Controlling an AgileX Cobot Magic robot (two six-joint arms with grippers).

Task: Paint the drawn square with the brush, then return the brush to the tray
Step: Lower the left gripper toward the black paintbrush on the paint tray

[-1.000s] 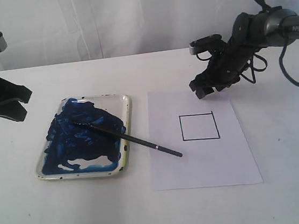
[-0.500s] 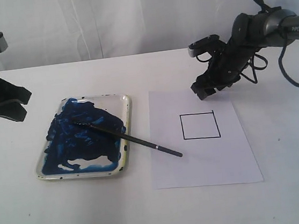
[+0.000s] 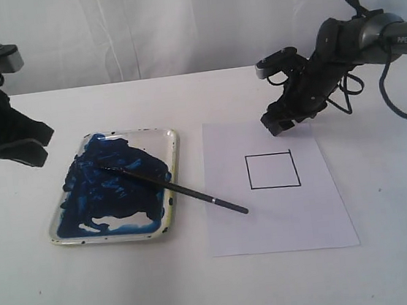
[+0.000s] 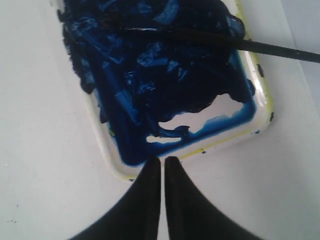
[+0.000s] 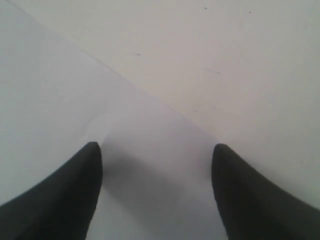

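The brush (image 3: 171, 189) lies slanted, its tip in the blue paint of the tray (image 3: 171, 143) and its handle end out on the paper sheet (image 3: 278, 225). The drawn square (image 3: 272, 171) is blank inside. My left gripper (image 3: 38, 144) hovers left of the tray. In the left wrist view it (image 4: 163, 160) sits over the tray's rim (image 4: 220, 145), fingers only a thin slit apart and empty, with the brush (image 4: 270, 48) across the far end. My right gripper (image 3: 277, 123) hangs over the paper's far edge, open and empty (image 5: 156, 147).
The white table (image 3: 205, 292) carries only the tray and the paper. A white curtain (image 3: 174, 23) closes off the back. The right arm's cables (image 3: 396, 101) loop over the table's right side.
My left arm has shifted a little to the right, toward the tray. The right arm, the brush and the tray have stayed put.
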